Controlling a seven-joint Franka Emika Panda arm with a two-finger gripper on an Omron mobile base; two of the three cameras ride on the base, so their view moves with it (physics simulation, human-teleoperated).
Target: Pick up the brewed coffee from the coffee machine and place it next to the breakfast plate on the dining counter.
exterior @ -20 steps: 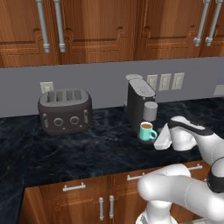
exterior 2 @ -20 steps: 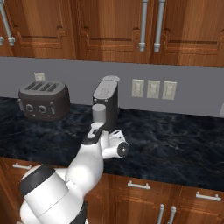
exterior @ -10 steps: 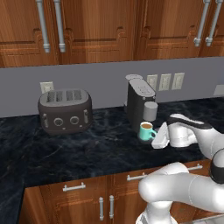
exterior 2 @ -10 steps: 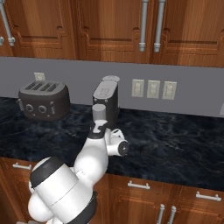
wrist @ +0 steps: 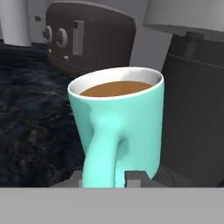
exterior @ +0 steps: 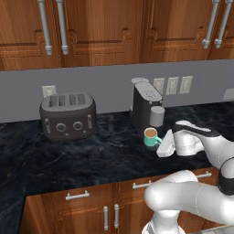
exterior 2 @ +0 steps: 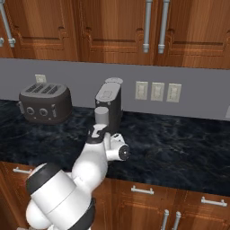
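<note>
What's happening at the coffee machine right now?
The arm's tool has its fingers on either side of the mug's handle, so it looks shut on the teal mug. The mug, full of coffee, stands tilted at the foot of the coffee machine, with the toaster off to one side on the black counter.

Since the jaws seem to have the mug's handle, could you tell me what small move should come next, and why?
Probably a short straight lift: the gripper is closed on the handle of the full mug, which sits under the coffee machine spout, so raising it level should avoid spills.
</note>
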